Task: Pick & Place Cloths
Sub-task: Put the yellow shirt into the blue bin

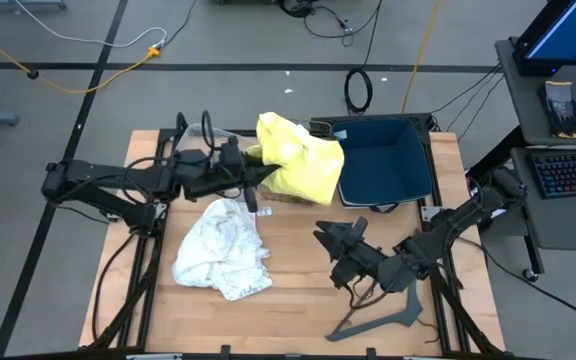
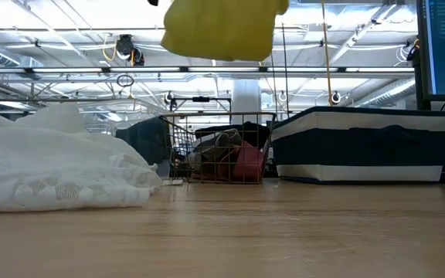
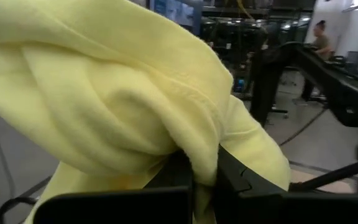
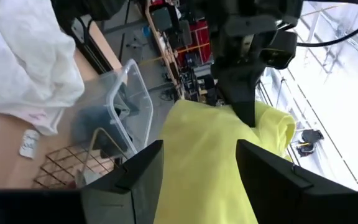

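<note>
The yellow cloth point(image 1: 303, 160) hangs in the air at the table's far middle, with my left gripper point(image 1: 260, 172) shut on it. In the low view the yellow cloth point(image 2: 219, 27) floats high above a wire basket point(image 2: 222, 158) that holds a maroon cloth point(image 2: 247, 162). A large white cloth point(image 1: 223, 248) lies crumpled on the table's left half. My right gripper point(image 1: 326, 236) stands open nearer the front, right of the white cloth, pointing toward the yellow cloth point(image 4: 210, 155) and touching nothing. My left gripper pinches a bunched fold of the yellow cloth point(image 3: 201, 158) between its two fingers point(image 3: 235, 177). The fingers lie level and come from the table's left. The cloth drapes slack over and below them, lifted clear of the table and the basket.
A navy bin point(image 1: 383, 160) stands at the far right, beside the wire basket point(image 1: 286, 196). A clear plastic container point(image 4: 114, 115) sits at the far left of the basket. A grey hanger point(image 1: 378, 320) lies near the front edge under the right arm.
</note>
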### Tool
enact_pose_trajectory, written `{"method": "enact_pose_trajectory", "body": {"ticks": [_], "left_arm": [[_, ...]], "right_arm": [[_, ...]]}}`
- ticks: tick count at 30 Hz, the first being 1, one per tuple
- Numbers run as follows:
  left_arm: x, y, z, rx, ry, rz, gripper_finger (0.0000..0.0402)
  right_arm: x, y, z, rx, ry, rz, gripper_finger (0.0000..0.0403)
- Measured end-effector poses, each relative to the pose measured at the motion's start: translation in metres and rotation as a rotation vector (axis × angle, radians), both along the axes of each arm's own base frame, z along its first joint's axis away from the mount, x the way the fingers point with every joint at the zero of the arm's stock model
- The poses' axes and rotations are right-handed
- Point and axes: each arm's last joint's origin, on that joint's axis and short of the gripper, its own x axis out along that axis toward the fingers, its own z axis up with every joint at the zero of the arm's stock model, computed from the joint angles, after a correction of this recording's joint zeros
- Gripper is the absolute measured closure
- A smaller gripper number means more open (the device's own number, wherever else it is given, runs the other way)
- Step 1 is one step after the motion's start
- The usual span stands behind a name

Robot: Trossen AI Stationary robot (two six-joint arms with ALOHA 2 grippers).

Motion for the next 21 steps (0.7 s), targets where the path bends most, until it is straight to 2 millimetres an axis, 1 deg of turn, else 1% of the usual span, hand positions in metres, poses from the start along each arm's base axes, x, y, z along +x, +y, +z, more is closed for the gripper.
{"method": "enact_pose_trajectory", "body": {"ticks": [5,9,11,15,21], "left_arm": [[0.009,-0.001,-0.006,-0.016,0.003,-0.043,0.039],[0.013,-0.001,-0.009,-0.032,-0.001,-0.044,0.039],[0.014,-0.001,-0.01,-0.034,0.008,-0.046,0.039],[0.02,-0.002,-0.011,-0.035,-0.022,-0.097,0.039],[0.029,-0.005,-0.017,-0.039,-0.027,-0.164,0.039]], "right_arm": [[0.007,-0.012,0.0,-0.003,-0.002,-0.048,0.0206],[0.009,-0.022,0.001,-0.02,0.0,-0.165,0.0197],[0.011,-0.027,0.001,-0.022,-0.002,-0.214,0.0185],[0.015,-0.037,0.001,0.0,-0.02,-0.249,0.015],[0.024,-0.059,0.001,0.056,-0.068,-0.317,0.0099]]}}
